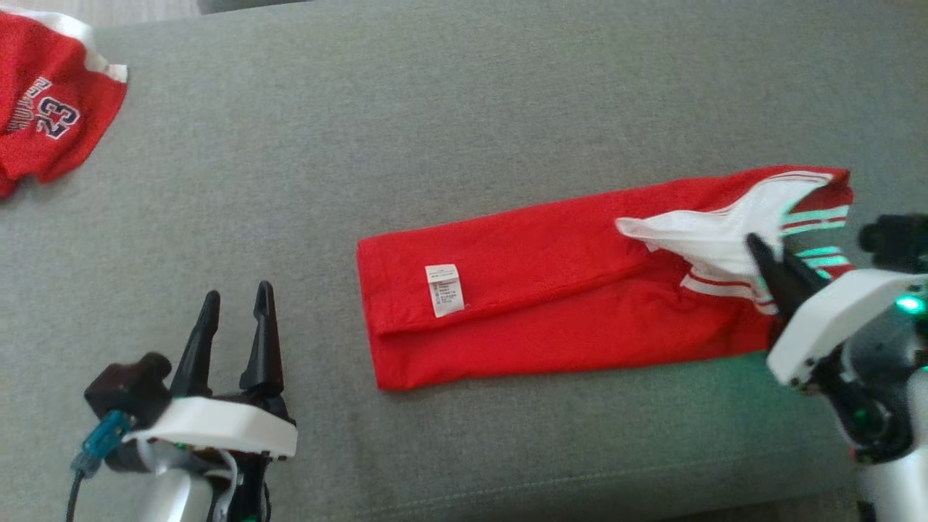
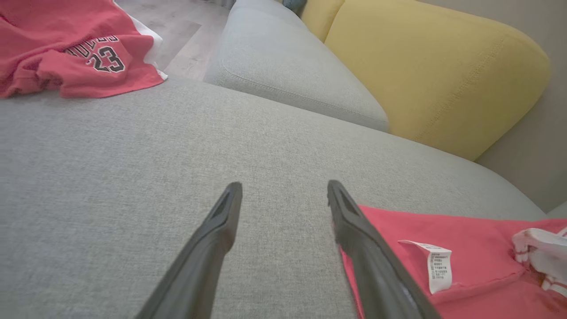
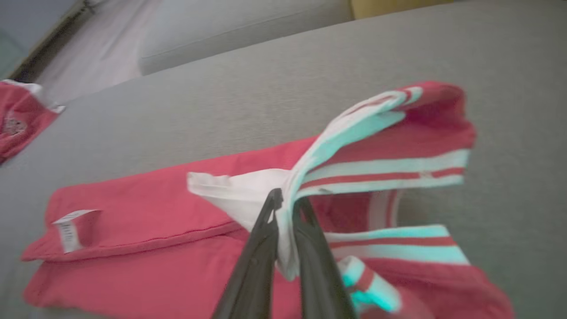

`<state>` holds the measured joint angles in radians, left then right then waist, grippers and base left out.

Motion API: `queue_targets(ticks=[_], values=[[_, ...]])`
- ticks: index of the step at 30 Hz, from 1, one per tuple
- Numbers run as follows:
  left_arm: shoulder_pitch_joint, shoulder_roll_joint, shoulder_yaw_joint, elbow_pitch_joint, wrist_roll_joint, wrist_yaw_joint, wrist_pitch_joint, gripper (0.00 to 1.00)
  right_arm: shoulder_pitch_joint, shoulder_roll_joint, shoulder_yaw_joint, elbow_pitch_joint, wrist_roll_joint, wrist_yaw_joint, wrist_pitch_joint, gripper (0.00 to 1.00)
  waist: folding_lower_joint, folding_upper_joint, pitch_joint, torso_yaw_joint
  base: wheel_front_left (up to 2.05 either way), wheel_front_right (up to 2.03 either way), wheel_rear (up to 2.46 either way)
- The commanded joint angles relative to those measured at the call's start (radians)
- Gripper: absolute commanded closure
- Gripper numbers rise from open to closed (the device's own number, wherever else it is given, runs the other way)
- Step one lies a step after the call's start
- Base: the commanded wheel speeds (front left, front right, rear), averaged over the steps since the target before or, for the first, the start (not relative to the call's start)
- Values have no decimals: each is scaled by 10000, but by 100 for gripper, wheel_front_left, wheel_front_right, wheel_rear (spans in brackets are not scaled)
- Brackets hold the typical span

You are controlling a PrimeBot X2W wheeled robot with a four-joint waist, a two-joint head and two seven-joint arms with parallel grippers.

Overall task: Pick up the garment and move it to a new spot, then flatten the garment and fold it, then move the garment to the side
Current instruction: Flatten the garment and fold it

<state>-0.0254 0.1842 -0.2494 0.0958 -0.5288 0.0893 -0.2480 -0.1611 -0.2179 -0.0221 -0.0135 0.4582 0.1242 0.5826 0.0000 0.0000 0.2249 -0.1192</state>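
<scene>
The right gripper (image 3: 287, 201) is pinched shut on what seems the white trim of the red garment (image 1: 551, 312), which lies stretched out to its left, probably to fold it over. The left gripper (image 1: 235, 297) stands fully open beside the far end.

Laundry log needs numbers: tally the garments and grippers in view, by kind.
Red garments: 2 (folded garment, number-23 jersey)
Grippers: 2 (left gripper open, right gripper shut on the folded garment)
Total: 4
</scene>
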Motion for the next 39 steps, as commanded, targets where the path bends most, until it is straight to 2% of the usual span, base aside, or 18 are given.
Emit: queue_targets(ticks=[1, 6, 7, 12, 19, 28, 29, 30, 31, 32, 39], values=[[-332, 181, 294, -281, 108, 63, -50, 0, -46, -58, 450, -707, 207, 65, 61, 100, 0, 0, -51, 107, 0, 0, 0], [-338, 156, 279, -243, 79, 58, -60, 0, 63, 152, 1626, -1557, 554, 65, 146, 100, 0, 0, -145, 460, 0, 0, 0], [-343, 139, 263, -230, 70, 49, -64, 0, 21, 249, 2127, -1712, 657, 65, 147, 100, 0, 0, -158, 629, 0, 0, 0], [-386, 81, 242, -180, 43, 13, -78, 0, -268, 652, 3454, -1617, 914, 65, 132, 100, 0, 0, -109, 1058, 0, 0, 0], [-538, -89, 125, -53, 49, -80, -97, 0, -1155, 1297, 4813, -324, 1078, 65, -191, 100, 0, 0, 2, 1662, 0, 0, 0], [-679, -285, 104, 218, 65, -219, -119, 0, -2087, 1636, 5433, 1879, 1293, 65, -799, 100, 0, 0, 86, 2201, 0, 0, 0], [-688, -305, 113, 242, 74, -227, -122, 0, -2172, 1649, 5502, 2109, 1320, 65, -901, 92, 0, 0, 88, 2241, 0, 0, 0], [-694, -320, 123, 263, 84, -238, -123, 0, -2244, 1659, 5567, 2320, 1361, 65, -992, 60, 0, 0, 86, 2272, 0, 0, 0], [-697, -333, 133, 281, 94, -250, -125, 0, -2311, 1665, 5650, 2483, 1443, 65, -1078, 9, 0, 0, 79, 2297, 0, 0, 0], [-696, -345, 145, 296, 103, -260, -127, 0, -2371, 1669, 5742, 2570, 1602, 65, -1207, 0, 0, 0, 70, 2314, 0, 0, 0], [-638, -370, 241, 309, 194, -302, -133, 0, -2735, 1674, 6061, 2410, 2295, 65, -2252, 0, 0, 0, -43, 2054, 0, 0, 0]])
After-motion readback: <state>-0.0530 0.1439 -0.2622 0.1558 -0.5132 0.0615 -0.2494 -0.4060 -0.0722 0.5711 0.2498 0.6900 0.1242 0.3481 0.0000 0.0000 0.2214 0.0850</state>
